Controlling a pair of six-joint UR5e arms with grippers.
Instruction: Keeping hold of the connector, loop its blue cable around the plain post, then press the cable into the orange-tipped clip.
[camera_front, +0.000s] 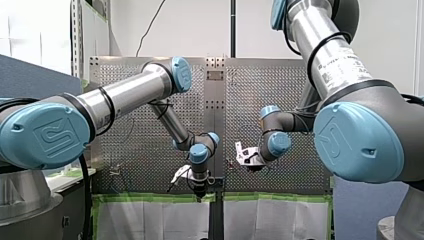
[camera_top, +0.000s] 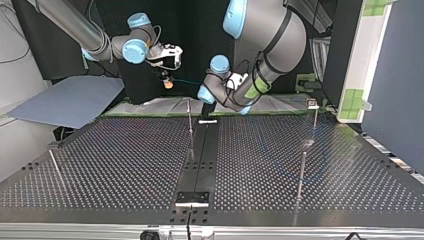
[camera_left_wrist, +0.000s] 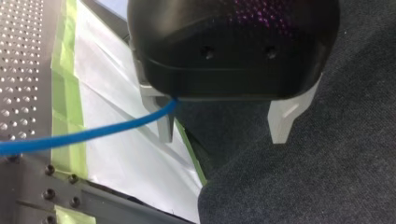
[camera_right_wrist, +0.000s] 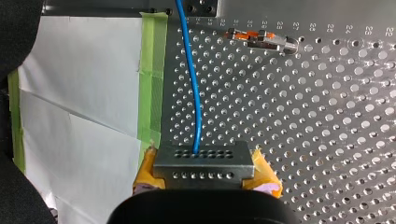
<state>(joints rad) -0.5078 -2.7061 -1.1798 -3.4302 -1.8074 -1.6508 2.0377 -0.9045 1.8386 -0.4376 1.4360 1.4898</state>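
Connector (camera_right_wrist: 203, 163) is held clamped between the yellow pads (camera_right_wrist: 264, 172) of my right gripper (camera_right_wrist: 205, 173), whose wrist is pointed forward at the upright board. Its blue cable (camera_right_wrist: 191, 84) is run straight ahead, with the orange-tipped clip (camera_right_wrist: 259, 39) seen ahead and off to one side (the plain post cannot be picked out). My left gripper (camera_left_wrist: 224, 134) is spread open, the cable passed just beside one finger (camera_left_wrist: 164, 126).

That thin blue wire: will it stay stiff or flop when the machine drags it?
Probably floppy: the blue cable leaves the connector in soft curves. Likely light, being thin. It should trail my right tool, which grips the connector.
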